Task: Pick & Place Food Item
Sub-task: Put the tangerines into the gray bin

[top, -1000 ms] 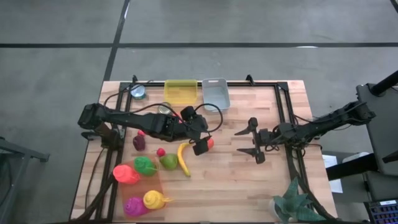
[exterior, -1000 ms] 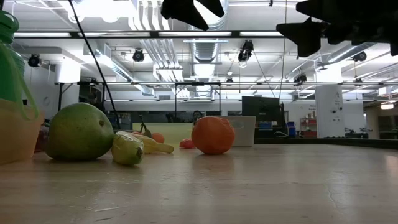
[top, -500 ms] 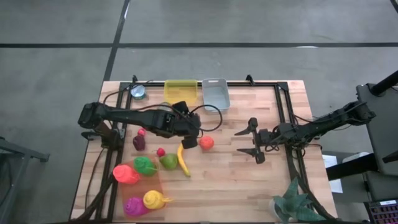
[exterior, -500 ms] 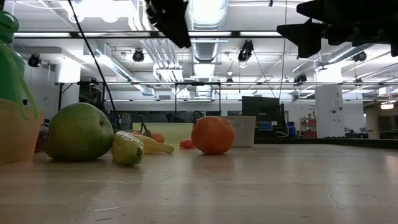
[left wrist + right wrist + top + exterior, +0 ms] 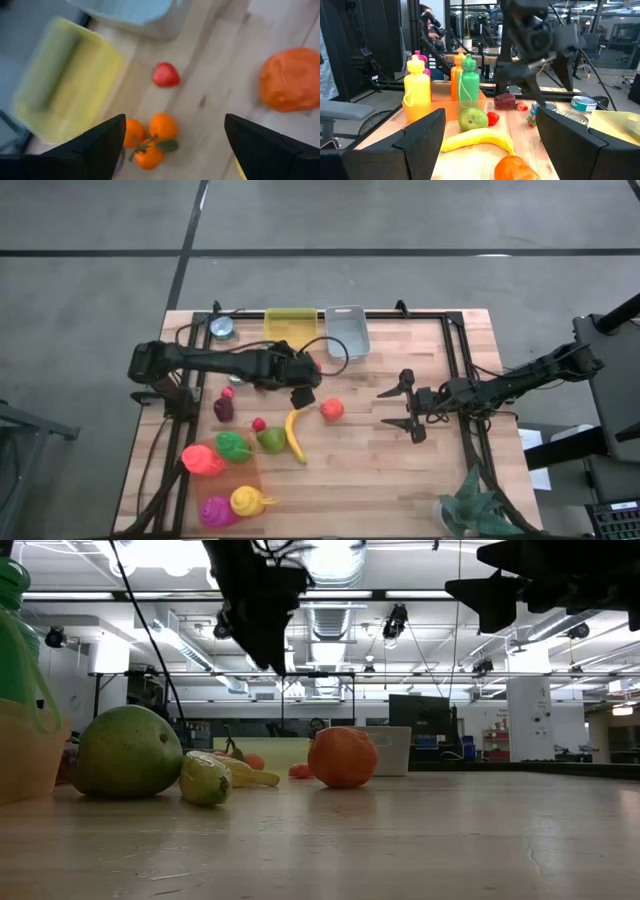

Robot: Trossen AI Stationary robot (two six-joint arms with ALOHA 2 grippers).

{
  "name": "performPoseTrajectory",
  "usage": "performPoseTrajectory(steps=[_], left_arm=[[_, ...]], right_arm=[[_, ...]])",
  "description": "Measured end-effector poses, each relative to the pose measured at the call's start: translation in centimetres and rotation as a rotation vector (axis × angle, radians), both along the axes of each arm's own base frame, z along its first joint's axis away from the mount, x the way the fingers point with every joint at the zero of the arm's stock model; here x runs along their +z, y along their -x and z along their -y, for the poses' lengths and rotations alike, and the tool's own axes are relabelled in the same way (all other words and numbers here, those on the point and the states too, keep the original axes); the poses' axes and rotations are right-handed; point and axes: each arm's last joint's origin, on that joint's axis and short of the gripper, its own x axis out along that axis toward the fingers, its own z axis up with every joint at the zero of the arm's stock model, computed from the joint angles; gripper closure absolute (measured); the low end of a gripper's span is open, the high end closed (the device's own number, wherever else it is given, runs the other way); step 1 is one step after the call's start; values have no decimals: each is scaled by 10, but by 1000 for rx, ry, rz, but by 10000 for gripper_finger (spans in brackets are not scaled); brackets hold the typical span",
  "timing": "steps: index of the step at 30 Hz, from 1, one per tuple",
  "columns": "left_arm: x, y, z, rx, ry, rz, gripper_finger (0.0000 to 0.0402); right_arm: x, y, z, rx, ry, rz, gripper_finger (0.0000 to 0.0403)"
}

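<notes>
My left gripper (image 5: 300, 395) hangs open above the table's middle, pointing steeply down, with nothing between its fingers. In the left wrist view, my left gripper (image 5: 173, 127) stands over a cluster of small oranges with a leaf (image 5: 149, 141). A strawberry (image 5: 165, 75) lies beyond the cluster and a large orange fruit (image 5: 332, 409) lies to the right. A banana (image 5: 293, 435) and a green pear (image 5: 270, 440) lie nearer the front. My right gripper (image 5: 398, 408) waits open and level at the right, well above the tabletop.
A yellow bin (image 5: 290, 327) and a grey bin (image 5: 346, 330) stand at the far edge, with a can (image 5: 222, 328) to their left. Coloured bottles (image 5: 225, 475) fill an orange tray at the front left. A plant (image 5: 470, 505) stands at the front right.
My left gripper has drawn back from above the large orange fruit toward the table's left and far edge. It has sunk lower and tipped to point more steeply down, staying open. No fruit has moved.
</notes>
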Motion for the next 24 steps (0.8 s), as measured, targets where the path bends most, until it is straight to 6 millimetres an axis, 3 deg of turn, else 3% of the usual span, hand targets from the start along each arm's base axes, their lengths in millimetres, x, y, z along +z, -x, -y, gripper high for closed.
performPoseTrajectory(steps=[6,12,24], left_arm=[[-3,4,-34,45,125,-8,60],[-6,13,-51,142,142,-44,60],[-24,26,-53,375,200,-67,60]], right_arm=[[0,0,0,0,0,0,97],[0,0,0,0,0,0,97],[0,0,0,0,0,0,97]])
